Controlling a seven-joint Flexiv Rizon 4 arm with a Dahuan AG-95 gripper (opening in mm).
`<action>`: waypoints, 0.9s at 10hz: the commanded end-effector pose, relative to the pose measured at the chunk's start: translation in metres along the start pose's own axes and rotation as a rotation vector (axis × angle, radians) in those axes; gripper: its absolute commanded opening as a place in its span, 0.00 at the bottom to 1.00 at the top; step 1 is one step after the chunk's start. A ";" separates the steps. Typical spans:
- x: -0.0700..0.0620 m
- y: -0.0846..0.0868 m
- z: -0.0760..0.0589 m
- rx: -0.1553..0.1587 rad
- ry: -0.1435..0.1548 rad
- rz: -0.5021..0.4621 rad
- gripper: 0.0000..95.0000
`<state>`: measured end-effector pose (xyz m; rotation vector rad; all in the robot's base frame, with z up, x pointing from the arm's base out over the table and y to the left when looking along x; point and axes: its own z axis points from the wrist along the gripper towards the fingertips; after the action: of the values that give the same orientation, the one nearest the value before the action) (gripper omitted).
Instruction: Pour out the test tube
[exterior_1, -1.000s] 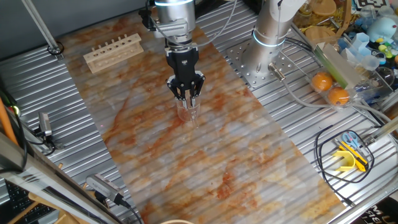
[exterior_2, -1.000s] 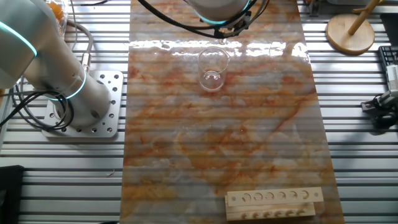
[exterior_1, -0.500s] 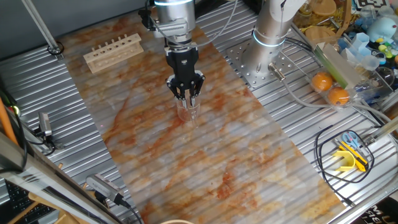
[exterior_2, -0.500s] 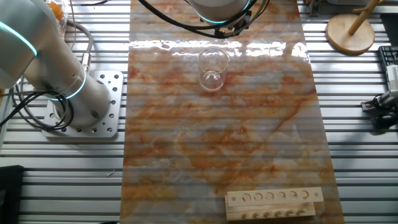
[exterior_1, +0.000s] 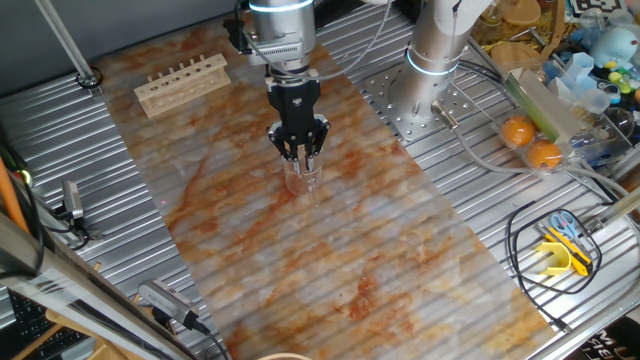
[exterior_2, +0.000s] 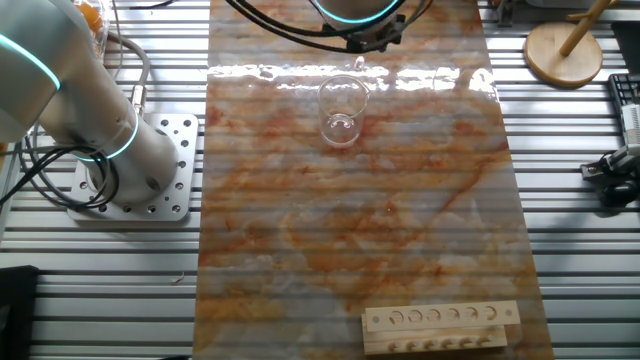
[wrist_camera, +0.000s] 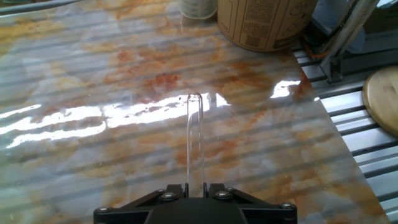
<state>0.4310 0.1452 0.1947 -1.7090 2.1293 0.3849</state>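
A clear beaker (exterior_2: 341, 110) stands well apart from the wooden rack (exterior_2: 441, 327).

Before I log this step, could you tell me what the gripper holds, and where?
The gripper holds the test tube by its near end, between the fingertips.

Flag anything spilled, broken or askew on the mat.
Nothing stands out. The end effector holds the test tube intact, the beaker stands upright, the wooden rack sits square, and no puddle or shards show.
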 end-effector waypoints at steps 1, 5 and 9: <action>-0.001 0.000 -0.001 -0.005 0.025 0.028 0.00; -0.005 0.000 -0.007 -0.013 0.106 0.068 0.00; -0.004 0.000 -0.013 -0.023 0.132 0.060 0.00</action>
<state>0.4321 0.1420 0.2073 -1.7380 2.2945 0.3004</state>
